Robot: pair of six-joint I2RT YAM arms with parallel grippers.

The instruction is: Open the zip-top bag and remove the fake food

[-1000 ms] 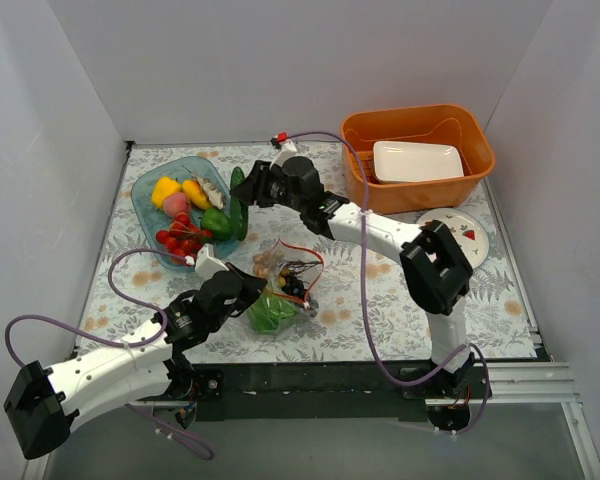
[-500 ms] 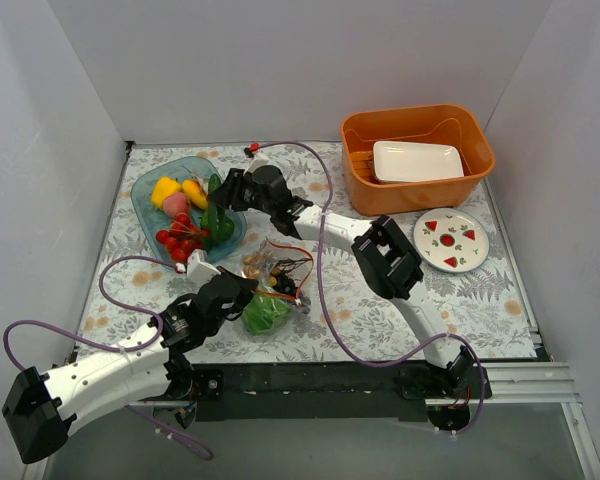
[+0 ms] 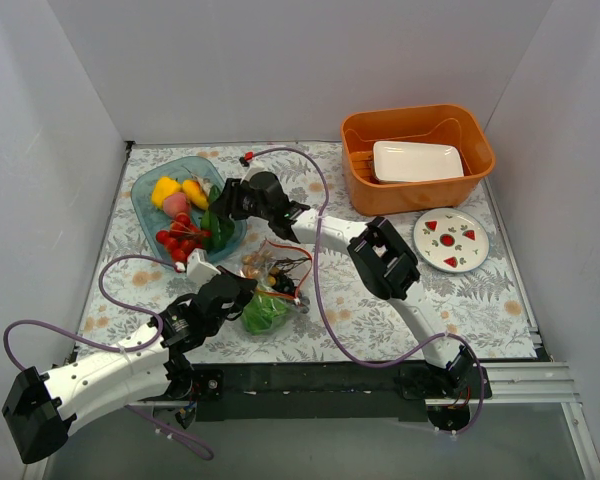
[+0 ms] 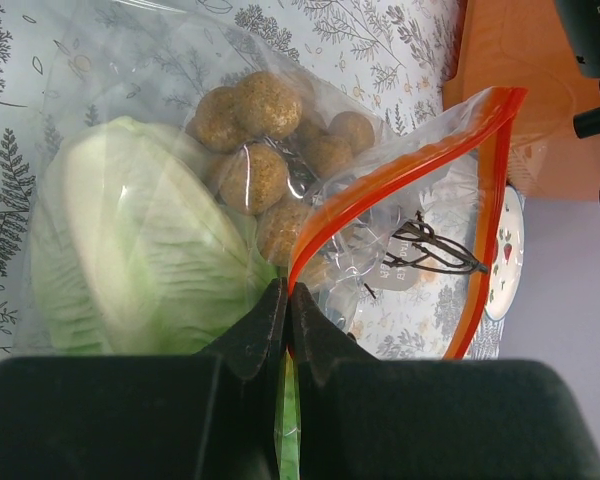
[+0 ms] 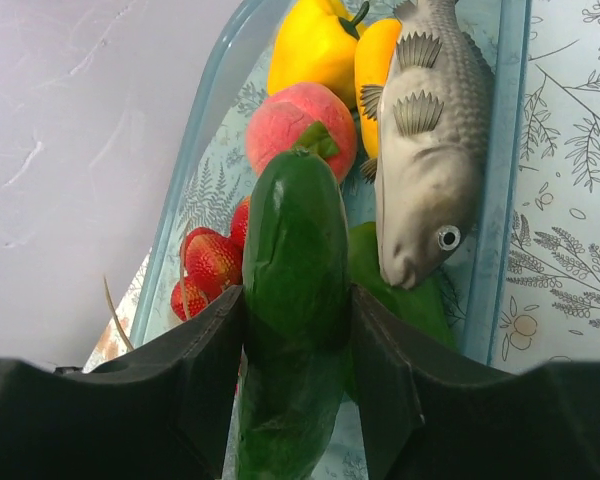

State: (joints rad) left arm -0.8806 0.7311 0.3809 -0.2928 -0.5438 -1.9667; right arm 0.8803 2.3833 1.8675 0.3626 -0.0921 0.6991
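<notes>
Right end effector (image 5: 296, 345): I see it opening around cucumber (image 5: 292, 240), long axis pointing ahead.
Tray (image 5: 498, 200): directly beneath it.
Left end effector (image 4: 286, 300): pinching bag (image 4: 370, 240) rim.

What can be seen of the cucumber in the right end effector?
The cucumber is long, dark green and glossy like plastic, with a rounded tip. The right end effector is opening around it partway along, one finger on each side. It points along the clear blue tray, its tip near the peach, the fish alongside. Whether it rests on anything is unclear.
</notes>
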